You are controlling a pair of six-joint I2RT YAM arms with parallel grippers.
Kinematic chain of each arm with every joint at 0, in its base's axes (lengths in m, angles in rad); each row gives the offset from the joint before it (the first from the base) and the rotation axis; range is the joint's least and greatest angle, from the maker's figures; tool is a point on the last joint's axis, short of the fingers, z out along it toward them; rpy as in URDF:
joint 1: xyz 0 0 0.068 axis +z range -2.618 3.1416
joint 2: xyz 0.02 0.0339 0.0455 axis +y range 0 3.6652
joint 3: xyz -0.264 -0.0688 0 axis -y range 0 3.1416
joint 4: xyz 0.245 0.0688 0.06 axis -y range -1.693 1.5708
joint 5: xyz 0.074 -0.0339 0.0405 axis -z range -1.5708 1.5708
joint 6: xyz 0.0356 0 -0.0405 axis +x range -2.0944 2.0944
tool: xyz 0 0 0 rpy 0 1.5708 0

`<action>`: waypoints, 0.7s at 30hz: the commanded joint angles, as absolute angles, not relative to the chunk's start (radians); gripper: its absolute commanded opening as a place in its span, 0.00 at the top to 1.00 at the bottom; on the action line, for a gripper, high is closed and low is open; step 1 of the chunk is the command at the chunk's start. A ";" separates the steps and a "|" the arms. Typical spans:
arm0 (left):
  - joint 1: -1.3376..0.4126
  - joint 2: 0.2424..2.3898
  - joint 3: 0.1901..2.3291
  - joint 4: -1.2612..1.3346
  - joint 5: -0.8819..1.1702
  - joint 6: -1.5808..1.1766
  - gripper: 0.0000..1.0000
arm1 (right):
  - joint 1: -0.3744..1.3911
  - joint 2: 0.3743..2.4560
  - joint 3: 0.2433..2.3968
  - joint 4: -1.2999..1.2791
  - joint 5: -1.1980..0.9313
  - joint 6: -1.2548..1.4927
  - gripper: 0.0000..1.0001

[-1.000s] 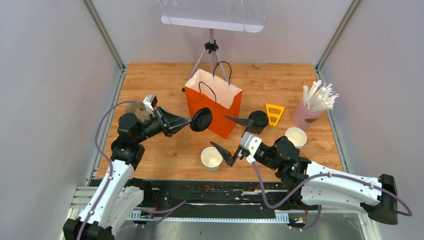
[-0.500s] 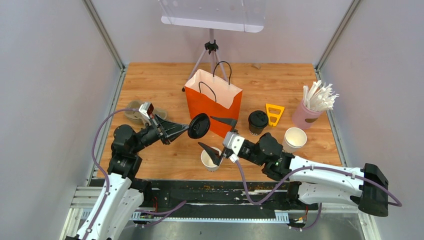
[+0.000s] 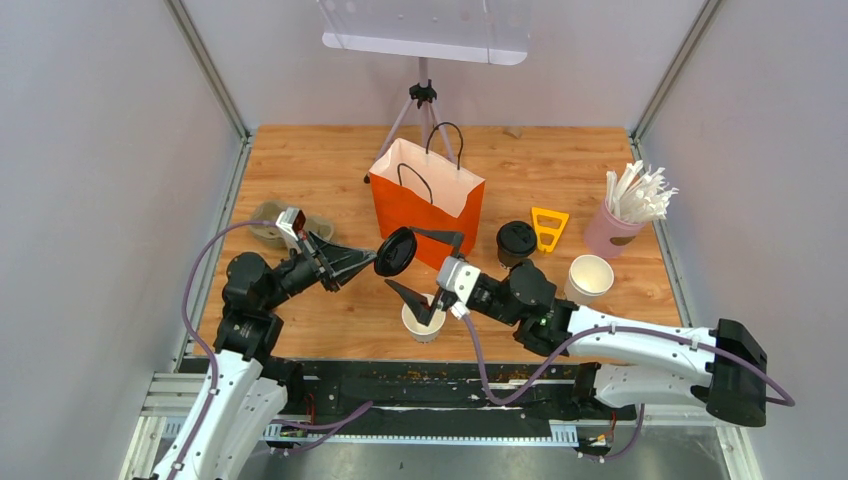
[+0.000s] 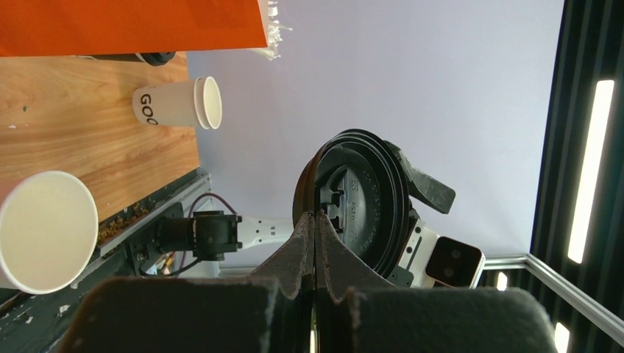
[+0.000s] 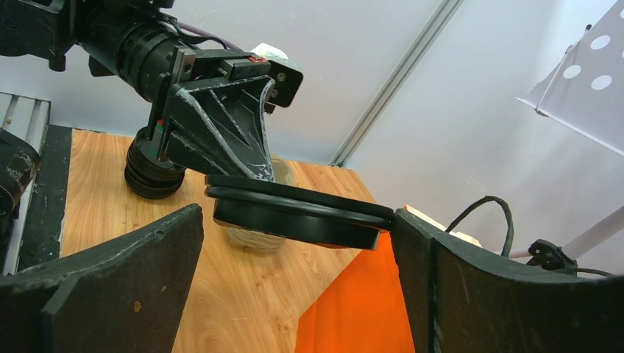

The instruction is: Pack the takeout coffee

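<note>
Orange bag (image 3: 421, 214), pink straw cup (image 3: 611, 234)

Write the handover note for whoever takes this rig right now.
Left gripper: shut on a black lid, held in the air by the orange bag.
Right gripper: open, jaws either side of that lid, not closed on it.
Cups: lidded cup right of the bag; open cup beside the right gripper; two nested open cups further right.
Done: one cup lidded.
Left: lid the open cups, then bag all the cups; no cup shows in the bag.
</note>
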State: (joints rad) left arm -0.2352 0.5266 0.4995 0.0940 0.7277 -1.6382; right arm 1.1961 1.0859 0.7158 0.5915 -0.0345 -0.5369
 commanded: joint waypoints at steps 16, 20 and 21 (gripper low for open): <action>-0.241 0.507 0.493 0.102 0.708 -1.651 1.00 | 1.193 1.121 0.741 0.683 0.059 -0.467 0.00; -0.241 0.508 0.494 0.101 0.702 -1.648 1.00 | 1.193 1.126 0.740 0.688 0.076 -0.443 0.00; -0.241 0.511 0.494 0.096 0.701 -1.645 1.00 | 1.193 1.125 0.737 0.693 0.072 -0.436 0.01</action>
State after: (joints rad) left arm -0.2356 0.5179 0.4961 0.0784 0.7090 -1.6447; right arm 1.1942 1.1183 0.7212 0.6373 0.0479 -0.4839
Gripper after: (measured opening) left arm 0.006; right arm 0.998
